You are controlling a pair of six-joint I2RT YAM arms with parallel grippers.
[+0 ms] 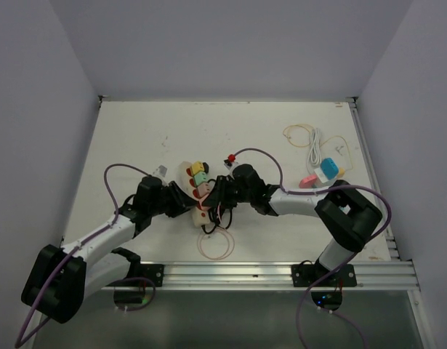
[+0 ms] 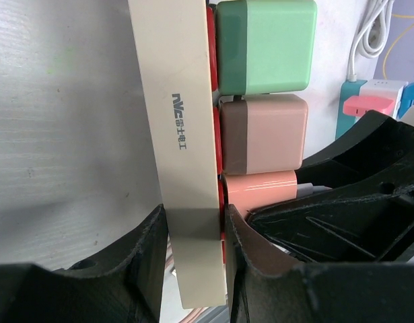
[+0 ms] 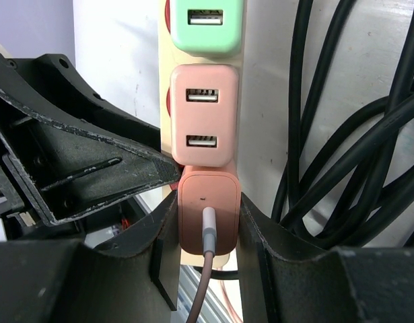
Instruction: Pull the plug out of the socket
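Where the plug sits: salmon USB charger (image 3: 208,202), nearest of four chargers in a row on the cream power strip (image 2: 183,134), mid-table toward the near edge. It is seated in its socket and touches the pink two-port charger (image 3: 203,114) on its far side.
Right gripper (image 3: 208,232): closed narrow on the salmon charger, one finger on each flat side.
Left gripper (image 2: 192,232): closed narrow across the strip's near end, just beside the salmon charger.
Cable: pinkish lead (image 3: 204,282) plugged into the charger's face, running out between the jaws.
Handling (judgement): small hard-plastic block, light and rigid. The glossy sides look slippery, so grip square on the body, not the lead. Prong friction is probably the main resistance. The strip is light and would lift unless braced.
Pull direction (judgement): straight out from the socket face, no twisting.
Writing: "NVC" logo plus small characters printed on the strip's side, the characters reading 雷士电工. Nothing legible on the chargers.
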